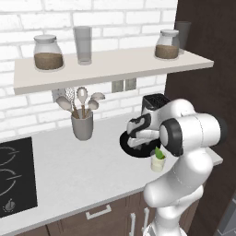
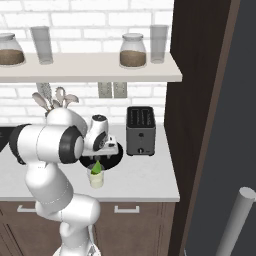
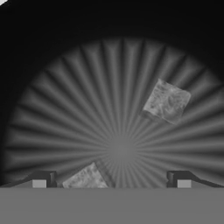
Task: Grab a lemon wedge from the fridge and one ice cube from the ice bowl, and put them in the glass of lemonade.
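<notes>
Gripper point(image 3: 111, 181) is hanging right over the ice bowl point(image 3: 65, 109) with its jaws spread wide and nothing between them. From the hand view you look straight down into the ribbed black inside of the bowl: one ice cube point(image 3: 166, 102) sits up and to the right of the bowl's centre, and a second ice cube point(image 3: 85, 178) lies low in the view between the two finger tips, closer to the left one. Can't tell if either tip is touching it.

From the left base view the hand point(image 1: 138, 131) is down above the bowl point(image 1: 125, 144), which sits on the pale counter point(image 1: 83, 166) just in front of the toaster point(image 1: 154, 102). The glass of lemonade point(image 1: 158, 162) stands just beside the bowl on the near side, and the lemon wedge point(image 1: 159, 153) is already sticking out of the top of it, greenish tip up. Same layout from the right base view, with the glass point(image 2: 96, 178) in front of the bowl point(image 2: 116, 152) and the toaster point(image 2: 140, 131) off to the right.

Grey fridge door point(image 2: 225, 150) with its pale bar handle point(image 2: 239, 220) fills the right edge there
</notes>
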Controlling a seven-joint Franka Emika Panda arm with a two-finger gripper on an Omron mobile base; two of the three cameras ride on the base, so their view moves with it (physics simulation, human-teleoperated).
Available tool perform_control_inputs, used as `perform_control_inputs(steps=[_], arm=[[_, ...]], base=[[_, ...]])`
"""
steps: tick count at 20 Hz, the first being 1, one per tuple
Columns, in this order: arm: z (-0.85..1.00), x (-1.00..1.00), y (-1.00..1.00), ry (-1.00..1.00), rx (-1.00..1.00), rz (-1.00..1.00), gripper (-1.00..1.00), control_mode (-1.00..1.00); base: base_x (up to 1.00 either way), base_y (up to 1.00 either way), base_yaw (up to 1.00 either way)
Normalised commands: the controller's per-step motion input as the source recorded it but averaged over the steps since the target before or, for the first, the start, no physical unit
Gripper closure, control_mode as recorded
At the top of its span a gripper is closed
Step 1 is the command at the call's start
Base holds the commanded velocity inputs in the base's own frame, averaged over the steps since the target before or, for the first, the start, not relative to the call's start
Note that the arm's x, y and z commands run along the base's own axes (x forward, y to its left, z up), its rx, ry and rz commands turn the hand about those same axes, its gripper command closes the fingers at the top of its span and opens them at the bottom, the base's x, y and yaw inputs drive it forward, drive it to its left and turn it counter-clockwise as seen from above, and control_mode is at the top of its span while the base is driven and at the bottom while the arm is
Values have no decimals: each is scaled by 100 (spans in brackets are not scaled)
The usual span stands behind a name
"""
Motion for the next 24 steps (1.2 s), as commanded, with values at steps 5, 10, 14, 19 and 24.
perform_control_inputs(steps=[5, 10, 14, 19, 24], arm=[[0, 0, 0, -1, 0, 0, -100, -100], [-8, 0, 0, 0, 0, 0, -100, -100], [-24, 0, 0, 0, 0, 0, -100, -100], [-10, -4, 0, 0, 0, 0, -100, -100], [0, -9, 0, -1, 0, 0, -100, -100]], base=[[0, 0, 0], [0, 0, 0], [0, 0, 0], [0, 0, 0], [0, 0, 0]])
